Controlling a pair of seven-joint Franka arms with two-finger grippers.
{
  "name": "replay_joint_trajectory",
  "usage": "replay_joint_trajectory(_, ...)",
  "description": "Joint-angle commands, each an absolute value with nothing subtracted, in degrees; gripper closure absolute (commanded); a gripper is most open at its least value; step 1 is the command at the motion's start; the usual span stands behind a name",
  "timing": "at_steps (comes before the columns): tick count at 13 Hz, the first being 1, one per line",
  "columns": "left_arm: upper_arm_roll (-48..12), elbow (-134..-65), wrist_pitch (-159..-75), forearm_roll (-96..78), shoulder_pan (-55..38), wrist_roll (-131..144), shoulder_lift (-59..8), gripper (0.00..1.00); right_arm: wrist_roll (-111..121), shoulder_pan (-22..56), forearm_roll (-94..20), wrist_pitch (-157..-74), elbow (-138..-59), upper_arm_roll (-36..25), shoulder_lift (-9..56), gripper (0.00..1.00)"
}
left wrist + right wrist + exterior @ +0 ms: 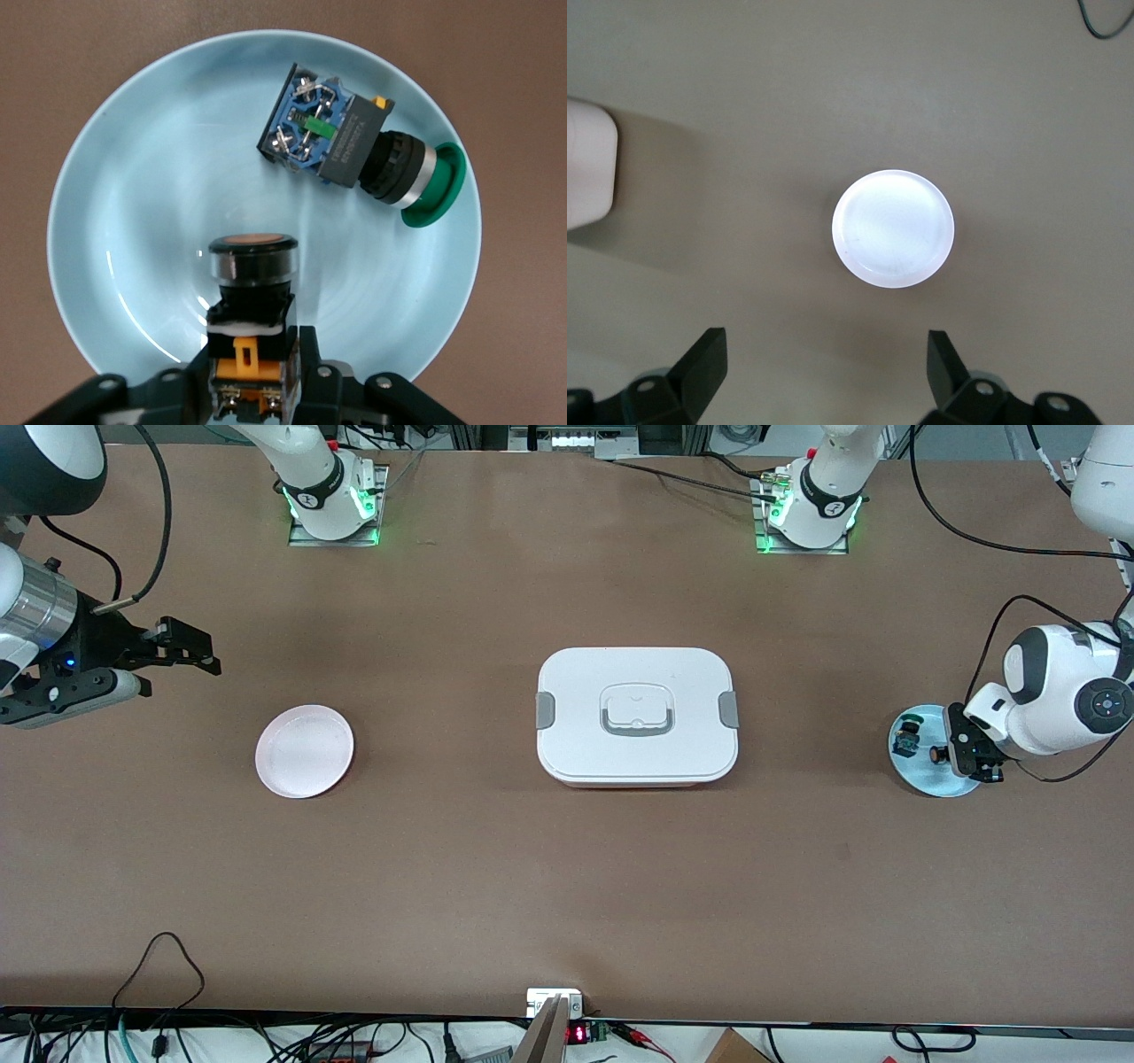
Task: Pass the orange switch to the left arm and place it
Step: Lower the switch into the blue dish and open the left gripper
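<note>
The orange switch point(252, 292) lies on the light blue plate point(133, 221) at the left arm's end of the table, its orange cap pointing sideways. My left gripper point(251, 354) is shut on the switch's black and orange body, one finger on each side. In the front view the left gripper point(961, 755) is low over the plate point(926, 778) with the switch point(935, 754) in it. The white box point(636, 717) sits mid-table. My right gripper point(182, 657) is open and empty, up over the table near the pink plate point(304, 750).
A green-and-black switch point(354, 150) lies on its side on the same blue plate, close to the orange one. The pink plate point(893, 228) is empty under the right gripper point(824, 354). A corner of the box point(589, 164) shows in the right wrist view.
</note>
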State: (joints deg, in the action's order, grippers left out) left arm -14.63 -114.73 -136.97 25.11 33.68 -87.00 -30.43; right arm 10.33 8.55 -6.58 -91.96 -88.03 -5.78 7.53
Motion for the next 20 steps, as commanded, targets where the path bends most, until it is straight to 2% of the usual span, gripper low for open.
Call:
replay_joint_trajectory(1, -15.03, -115.14, -136.76, 26.81, 34.27, -89.63, -29.79, 0.0, 7.21, 9.14, -6.77, -91.49, -88.33, -5.45, 6.07, 0.0)
replay_joint_trajectory(6, -15.64, -114.53, -135.19, 26.81, 34.28, -90.7, -28.75, 0.0, 7.29, 9.93, -2.48, -92.63, -90.44, -5.27, 4.66, 0.0)
replay_joint_trajectory(10, -18.36, -109.18, -121.86, 25.23, 34.1, -87.99, -25.14, 0.0, 8.26, 10.37, -0.36, -94.48, -90.26, -5.19, 4.83, 0.0)
replay_joint_trajectory(13, -21.09, -101.19, -110.25, 22.68, 33.75, -81.68, -24.87, 0.0, 8.44, 10.81, -0.35, -94.92, -90.09, -5.19, 4.92, 0.0)
replay_joint_trajectory(20, -28.82, -85.72, -83.62, 13.47, 33.75, -49.1, -24.96, 0.0, 8.35, 10.99, -0.53, -96.06, -89.91, -5.36, 5.1, 0.0)
